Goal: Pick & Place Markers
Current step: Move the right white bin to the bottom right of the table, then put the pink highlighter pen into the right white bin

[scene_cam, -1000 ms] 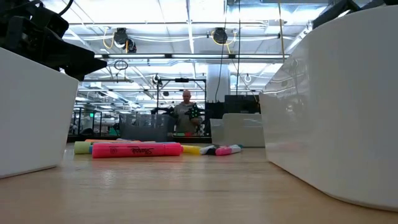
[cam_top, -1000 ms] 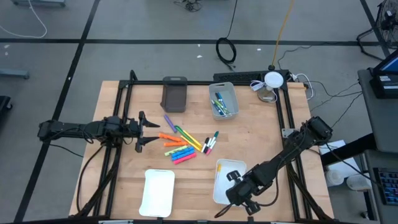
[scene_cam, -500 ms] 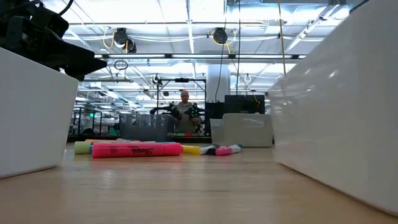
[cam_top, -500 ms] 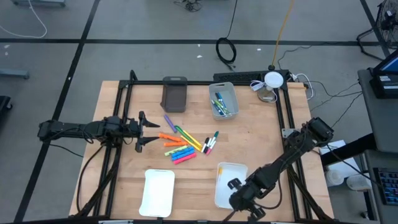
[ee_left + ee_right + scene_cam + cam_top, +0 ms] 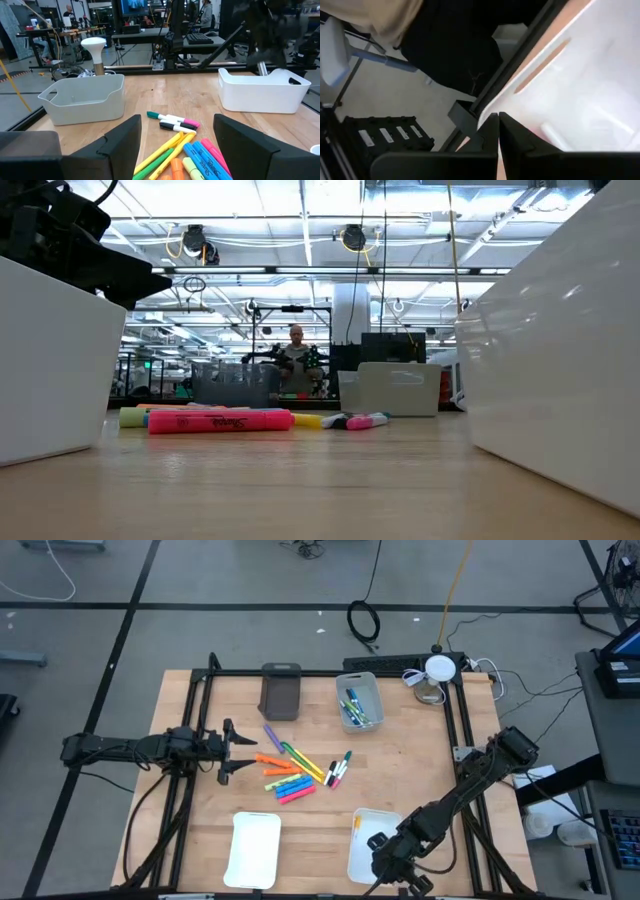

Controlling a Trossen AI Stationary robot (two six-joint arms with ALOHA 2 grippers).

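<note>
Markers (image 5: 295, 772) lie scattered in a loose cluster near the middle of the wooden surface (image 5: 400, 765), with a few more standing in the pale grey bin (image 5: 359, 700) toward the far edge. Left gripper (image 5: 228, 752) hovers just beside the cluster at the left, jaws spread and holding nothing. Right gripper (image 5: 388, 862) sits at the near edge over the right-hand white tray (image 5: 362, 840), jaws pressed together. A second white tray (image 5: 254, 848) rests to its left, and a dark grey bin (image 5: 281, 691) stands beside the pale one.
</note>
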